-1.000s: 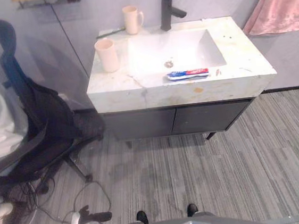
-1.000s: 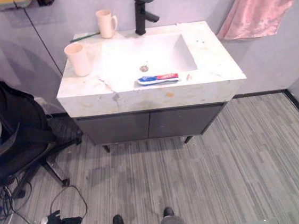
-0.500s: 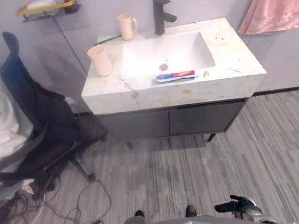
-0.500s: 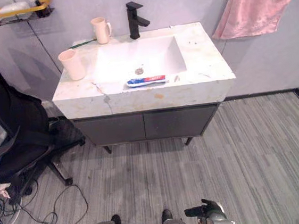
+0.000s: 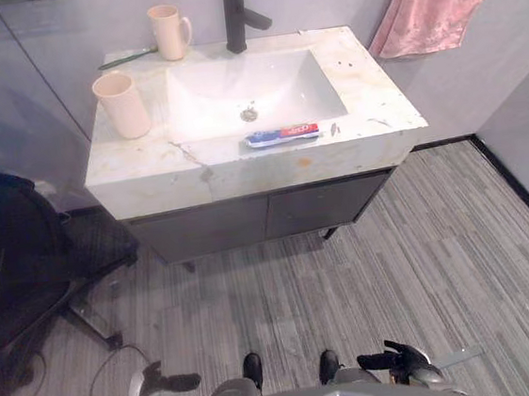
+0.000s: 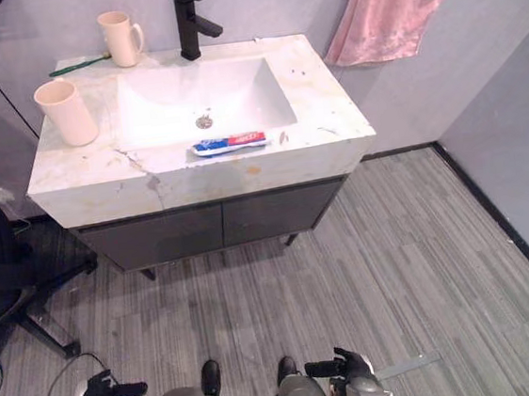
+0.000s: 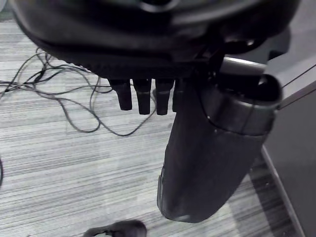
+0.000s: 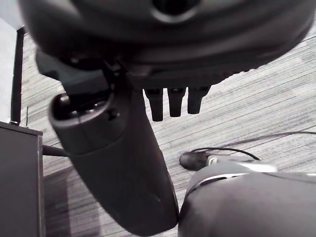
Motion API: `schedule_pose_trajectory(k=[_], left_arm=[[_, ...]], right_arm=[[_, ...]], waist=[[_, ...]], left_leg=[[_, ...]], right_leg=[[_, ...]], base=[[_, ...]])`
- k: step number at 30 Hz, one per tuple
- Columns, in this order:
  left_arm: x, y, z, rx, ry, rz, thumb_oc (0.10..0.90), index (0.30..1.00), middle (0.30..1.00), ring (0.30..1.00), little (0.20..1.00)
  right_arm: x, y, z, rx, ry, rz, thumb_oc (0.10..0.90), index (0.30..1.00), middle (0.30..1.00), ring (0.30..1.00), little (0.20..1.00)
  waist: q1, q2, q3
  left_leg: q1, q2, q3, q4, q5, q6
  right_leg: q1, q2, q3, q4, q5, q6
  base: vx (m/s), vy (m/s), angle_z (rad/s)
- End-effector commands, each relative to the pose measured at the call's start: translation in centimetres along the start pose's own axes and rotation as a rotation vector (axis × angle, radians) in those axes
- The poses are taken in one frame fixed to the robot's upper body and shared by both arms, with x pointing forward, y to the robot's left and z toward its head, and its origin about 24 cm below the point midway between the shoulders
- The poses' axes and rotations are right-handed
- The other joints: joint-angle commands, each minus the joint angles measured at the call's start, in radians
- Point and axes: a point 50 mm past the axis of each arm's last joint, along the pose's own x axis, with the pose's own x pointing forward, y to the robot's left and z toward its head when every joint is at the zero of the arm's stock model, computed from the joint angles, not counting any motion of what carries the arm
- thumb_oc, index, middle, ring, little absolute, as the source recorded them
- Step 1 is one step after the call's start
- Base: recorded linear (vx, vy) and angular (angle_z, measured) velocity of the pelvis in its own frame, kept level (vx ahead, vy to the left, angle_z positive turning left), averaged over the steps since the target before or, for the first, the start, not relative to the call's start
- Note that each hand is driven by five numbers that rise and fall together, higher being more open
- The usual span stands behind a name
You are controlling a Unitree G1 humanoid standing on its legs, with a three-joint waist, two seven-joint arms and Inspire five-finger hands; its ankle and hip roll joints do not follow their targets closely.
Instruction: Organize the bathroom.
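Ahead, against the wall: a marble vanity surface [image 5: 147, 163] with sunken basin [image 5: 253, 90], dark cabinet doors below, a black faucet [image 5: 238, 13] at the back. To the right on the wall, a pink towel [image 5: 434, 5]; at far left, a dark office chair [image 5: 15, 253]. On the surface, left of the basin, a handleless pink cup [image 5: 123, 105]; behind it a pink mug [image 5: 169, 31] with a green toothbrush [image 5: 127, 57] lying beside. Along the front lip, a toothpaste tube [image 5: 282, 135] — flat, untouched. Down low, left robot hand [image 5: 161, 387] and right robot hand [image 5: 395, 359], both slack, fingers straight, holding nothing. Likely the approach step; next — closing in on the vanity, then raising a hand toward the loose tube or toothbrush.
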Motion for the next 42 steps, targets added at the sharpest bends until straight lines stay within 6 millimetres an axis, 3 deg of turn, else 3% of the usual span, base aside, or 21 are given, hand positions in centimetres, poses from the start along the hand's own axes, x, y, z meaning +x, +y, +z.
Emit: schedule_pose_trajectory(k=[1, 3, 10, 12, 14, 15, 18, 20, 22, 33, 38, 39, 40, 41, 42], left_arm=[[0.2, 1.3, -1.1, 0.011, 0.018, 0.049, 0.800, 0.900, 0.900, 0.900, 0.900], [0.3, 1.8, -1.1, -0.003, 0.021, 0.065, 0.800, 0.900, 0.900, 0.900, 0.900], [0.3, 1.7, 0.0, -0.072, 0.012, 0.134, 0.800, 0.900, 0.900, 0.900, 0.900], [0.5, 1.8, 1.0, -0.095, 0.001, 0.152, 0.800, 0.900, 0.900, 0.900, 0.900], [0.5, 1.5, 1.7, -0.075, -0.011, 0.152, 0.800, 0.900, 0.900, 0.900, 0.900], [0.5, 1.3, 1.9, -0.061, -0.013, 0.150, 0.800, 0.900, 0.900, 0.900, 0.900], [0.5, 1.1, 1.5, -0.048, 0.011, 0.129, 0.800, 0.900, 0.900, 0.900, 0.900], [0.4, 1.1, 0.6, -0.057, 0.044, 0.124, 0.800, 0.900, 0.900, 0.900, 0.900], [0.3, 0.9, 0.2, -0.036, 0.060, 0.113, 0.800, 0.900, 0.900, 0.900, 0.900], [-0.2, 0.0, -0.8, 0.037, 0.029, 0.067, 0.800, 0.900, 0.900, 0.900, 0.900], [-0.1, -0.5, 0.4, 0.104, -0.032, 0.011, 0.800, 0.900, 0.900, 0.900, 0.900], [0.0, -0.6, 1.0, 0.121, -0.042, -0.016, 0.800, 0.900, 0.900, 0.900, 0.900], [0.0, -0.6, 1.1, 0.115, -0.040, -0.022, 0.800, 0.900, 0.900, 0.900, 0.900], [0.0, -0.8, 1.0, 0.108, -0.038, -0.041, 0.800, 0.900, 0.900, 0.900, 0.900], [0.0, -0.8, 1.0, 0.102, -0.033, -0.041, 0.800, 0.900, 0.900, 0.900, 0.900]], right_arm=[[0.3, -2.6, 1.5, -0.072, -0.064, -0.071, 0.800, 0.900, 0.900, 0.900, 0.900], [0.3, -2.5, 1.7, -0.097, -0.064, -0.058, 0.800, 0.900, 0.900, 0.900, 0.900], [0.3, -2.5, 1.5, -0.126, -0.038, -0.029, 0.800, 0.900, 0.900, 0.900, 0.900], [0.3, -2.8, 1.2, -0.144, -0.025, -0.035, 0.800, 0.900, 0.900, 0.900, 0.900], [0.3, -3.0, 1.0, -0.116, -0.011, -0.051, 0.800, 0.900, 0.900, 0.900, 0.900], [0.3, -3.2, 0.8, -0.078, 0.001, -0.067, 0.800, 0.900, 0.900, 0.900, 0.900], [0.2, -3.5, 0.0, -0.047, 0.029, -0.085, 0.800, 0.900, 0.900, 0.900, 0.900], [0.1, -3.5, -0.7, -0.077, 0.041, -0.073, 0.800, 0.900, 0.900, 0.900, 0.900], [0.0, -3.3, -1.1, -0.090, 0.047, -0.072, 0.800, 0.900, 0.900, 0.900, 0.900], [-0.1, -2.6, -0.7, -0.005, -0.030, -0.059, 0.800, 0.900, 0.900, 0.900, 0.900], [0.0, -3.0, -0.6, 0.006, -0.014, -0.063, 0.800, 0.900, 0.900, 0.900, 0.900], [0.0, -3.3, -0.5, 0.004, -0.009, -0.078, 0.800, 0.900, 0.900, 0.900, 0.900], [0.0, -3.4, -0.4, 0.000, -0.008, -0.081, 0.800, 0.900, 0.900, 0.900, 0.900], [0.1, -3.7, -0.3, -0.007, -0.002, -0.089, 0.800, 0.900, 0.900, 0.900, 0.900], [0.1, -3.7, -0.3, -0.014, -0.002, -0.085, 0.800, 0.900, 0.900, 0.900, 0.900]], waist=[[0.002, 0.027, -0.020], [0.001, 0.026, -0.022], [0.010, -0.012, -0.018], [0.001, -0.016, -0.018], [-0.002, -0.013, -0.020], [-0.006, -0.006, -0.023], [-0.018, 0.004, -0.036], [-0.018, 0.007, -0.048], [-0.022, 0.008, -0.062], [-0.035, 0.011, -0.071], [-0.046, -0.002, -0.054], [-0.051, -0.014, -0.041], [-0.047, -0.012, -0.034], [-0.035, -0.006, -0.024], [-0.031, -0.003, -0.026]], left_leg=[[-0.036, -0.005, -0.048, 0.091, -0.072, 0.003], [-0.024, 0.013, -0.044, 0.091, -0.079, -0.004], [-0.072, 0.071, -0.041, 0.220, -0.070, -0.036], [-0.097, 0.092, 0.021, 0.265, -0.059, -0.048], [-0.101, 0.102, 0.073, 0.234, -0.053, -0.055], [-0.099, 0.117, 0.134, 0.188, -0.030, -0.065], [-0.087, 0.142, 0.201, 0.136, 0.002, -0.077], [-0.046, 0.124, 0.163, 0.086, 0.005, -0.077], [-0.028, 0.117, 0.170, 0.069, 0.004, -0.080], [0.003, 0.134, 0.162, 0.044, 0.015, -0.089], [-0.063, 0.155, 0.169, 0.196, 0.022, -0.097], [-0.111, 0.152, 0.165, 0.324, 0.028, -0.092], [-0.116, 0.129, 0.143, 0.329, 0.007, -0.083], [-0.126, 0.061, 0.090, 0.293, -0.021, -0.060], [-0.127, 0.038, 0.069, 0.259, -0.026, -0.052]], right_leg=[[-0.013, -0.003, 0.069, -0.044, 0.123, 0.039], [-0.011, 0.002, 0.066, -0.051, 0.117, 0.040], [0.031, 0.053, 0.001, -0.036, 0.071, -0.020], [0.045, 0.056, -0.051, -0.038, 0.054, -0.033], [0.058, 0.056, -0.089, -0.042, 0.045, -0.032], [0.072, 0.059, -0.126, -0.045, 0.030, -0.033], [0.091, 0.060, -0.176, -0.039, 0.009, -0.035], [0.102, 0.058, -0.170, -0.052, 0.014, -0.029], [0.101, 0.062, -0.174, -0.059, 0.015, -0.029], [0.109, 0.091, -0.149, -0.065, 0.006, -0.038], [0.100, 0.101, -0.128, -0.060, 0.008, -0.059], [0.094, 0.099, -0.123, -0.050, 0.011, -0.069], [0.095, 0.100, -0.111, -0.044, 0.010, -0.066], [0.092, 0.108, -0.068, -0.027, 0.010, -0.057], [0.088, 0.112, -0.053, -0.026, 0.013, -0.054]], base=[[0.21, -0.330, 0.03], [0.20, -0.352, 0.04], [0.12, -0.290, 0.10], [0.04, -0.167, 0.48], [0.04, -0.061, 0.86], [0.04, -0.034, 0.88], [0.06, 0.009, 1.00], [0.09, 0.052, 0.55], [0.11, 0.014, 0.14], [0.06, -0.061, 0.01], [0.00, -0.069, -0.10], [0.01, -0.036, -0.20], [0.06, 0.038, -0.28], [0.09, 0.101, -0.31], [0.14, 0.149, -0.63]])
